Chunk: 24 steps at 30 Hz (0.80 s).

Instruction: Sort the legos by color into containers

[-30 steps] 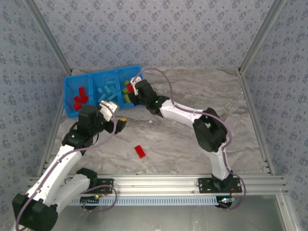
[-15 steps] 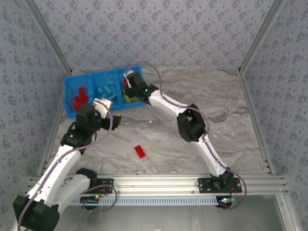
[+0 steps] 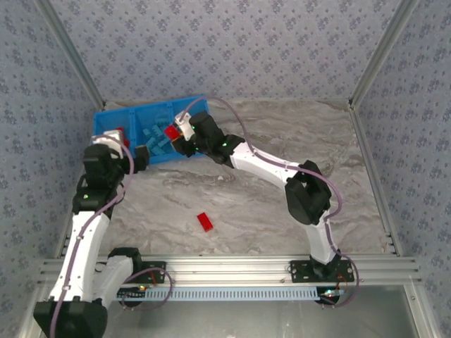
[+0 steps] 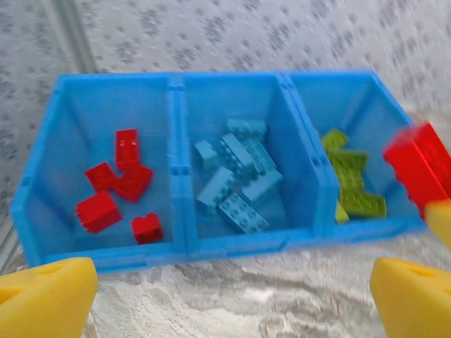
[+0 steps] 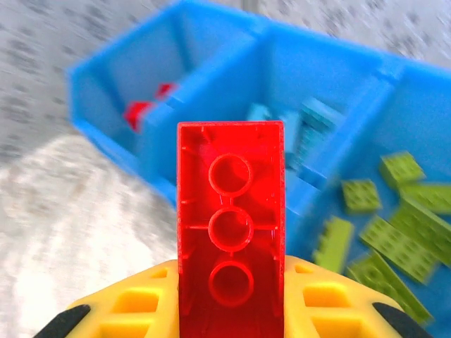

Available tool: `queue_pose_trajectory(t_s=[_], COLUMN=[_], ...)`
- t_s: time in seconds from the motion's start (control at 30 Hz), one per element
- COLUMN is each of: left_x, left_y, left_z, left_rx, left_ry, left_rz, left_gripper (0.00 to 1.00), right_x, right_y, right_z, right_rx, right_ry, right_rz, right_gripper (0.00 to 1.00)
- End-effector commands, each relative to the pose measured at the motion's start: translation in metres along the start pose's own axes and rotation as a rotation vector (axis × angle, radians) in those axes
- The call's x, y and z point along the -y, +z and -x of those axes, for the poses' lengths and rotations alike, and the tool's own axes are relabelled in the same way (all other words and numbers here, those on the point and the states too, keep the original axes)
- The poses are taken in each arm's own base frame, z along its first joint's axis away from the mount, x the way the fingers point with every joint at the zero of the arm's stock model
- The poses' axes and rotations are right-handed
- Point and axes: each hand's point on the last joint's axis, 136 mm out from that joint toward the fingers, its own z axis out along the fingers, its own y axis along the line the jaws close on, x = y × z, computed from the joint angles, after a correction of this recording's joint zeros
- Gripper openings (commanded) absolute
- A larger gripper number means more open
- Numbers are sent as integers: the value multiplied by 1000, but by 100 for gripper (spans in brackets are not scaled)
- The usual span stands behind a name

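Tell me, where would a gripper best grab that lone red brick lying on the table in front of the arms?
Probably across its two long sides, coming straight down from above. The lone red brick lies flat on the table with bare surface all round, so nothing blocks the fingers. It sits diagonally, so the wrist should turn until the fingers line up with those long sides.

I'm seeing the grey marbled table [image 3: 282, 204] carrying a bright blue plastic tray [image 3: 148, 107] at its far-left corner and a red plastic brick [image 3: 205, 222] lying toward its near edge.
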Motion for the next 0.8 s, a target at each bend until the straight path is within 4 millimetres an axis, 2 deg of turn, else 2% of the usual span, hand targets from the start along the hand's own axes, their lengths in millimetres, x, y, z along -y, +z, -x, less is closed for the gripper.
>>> queue_pose_trajectory(t_s=[0.0,0.1,0.17,0.3,0.47,0.57,0.67,0.77], left_x=[13,58,71,82,88,100,97,93], left_y=[-16,-24,-22,-18,-17,-18,-13,-8], left_z=[18,17,11,9,6,5,2,1], left_rx=[20,-64,-167,-278,-308,-350,-348,-334], left_ry=[-210,-337,-445,-580,-555,-569,-541,-544], left_rz=[-129,-404,-481,-607,-662,-747,-718,-689], left_gripper=[99,99,98,92,76,74,67,56], right_x=[-47,-63,-60,-58,-67,-74,-83,-90], right_y=[-1,-4,-9,-27,-44,-44,-47,-53], right_z=[8,10,14,23,33,36,40,43], right_rx=[70,91,113,155,193,189,195,201], right_ry=[-52,-54,-33,-30,-27,-24,-29,-40], right_rz=[124,153,147,153,203,236,257,271], right_gripper=[23,24,24,24,24,24,24,24])
